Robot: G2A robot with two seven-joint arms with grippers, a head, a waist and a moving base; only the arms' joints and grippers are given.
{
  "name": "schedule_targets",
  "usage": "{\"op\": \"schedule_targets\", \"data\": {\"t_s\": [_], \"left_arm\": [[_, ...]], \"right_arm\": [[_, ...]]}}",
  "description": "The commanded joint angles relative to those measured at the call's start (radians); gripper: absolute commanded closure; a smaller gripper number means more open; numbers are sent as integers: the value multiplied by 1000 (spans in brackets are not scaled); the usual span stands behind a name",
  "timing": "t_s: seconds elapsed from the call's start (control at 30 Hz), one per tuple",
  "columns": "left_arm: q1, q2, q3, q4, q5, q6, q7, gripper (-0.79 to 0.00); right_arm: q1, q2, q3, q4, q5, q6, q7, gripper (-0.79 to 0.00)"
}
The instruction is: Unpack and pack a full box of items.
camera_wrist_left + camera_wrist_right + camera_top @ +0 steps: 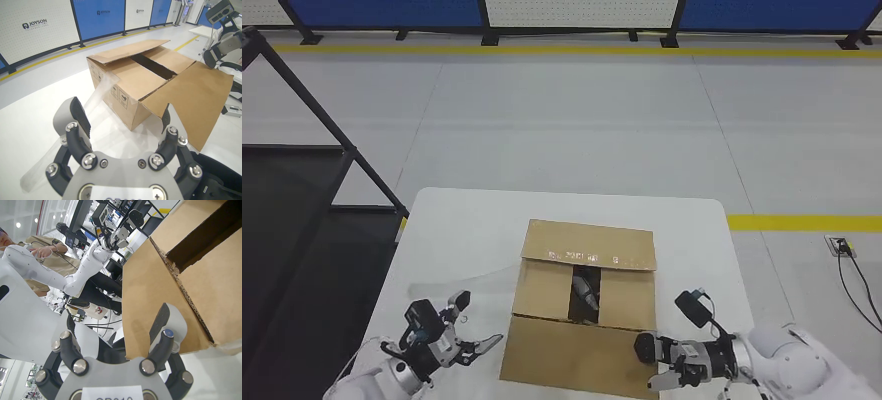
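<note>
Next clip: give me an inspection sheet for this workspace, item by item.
Surface: white table, box standing on it.
Job's things: cardboard box, outer flaps open, inner flaps apart; dark item in the gap.
Clutter: clear tape strip hanging from the box.
Grippers: left gripper open, beside the box; right gripper open, at the near flap.
Cables: cable on the floor by a socket.
Surroundings: partition panels, yellow floor line, black rack.

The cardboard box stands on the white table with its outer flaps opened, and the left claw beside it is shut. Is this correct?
Not quite: the left claw is open, its fingers wide apart, as the left wrist view shows. The cardboard box does stand on the white table with its outer flaps opened.
</note>
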Motion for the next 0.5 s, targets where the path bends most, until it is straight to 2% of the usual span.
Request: {"op": "schedule_targets", "data": {"t_s": [0.0,0.27,0.47], "left_arm": [[-6,0,22,8,18,12,-5,-785],[-44,0,103,52,65,67,-21,-785],[-68,3,127,79,62,96,-37,-785]], "right_arm": [[22,6,-34,14,9,-15,-15,-785],[100,22,-126,67,124,-64,-64,-785],[138,30,-144,101,331,-90,-90,-785]]}}
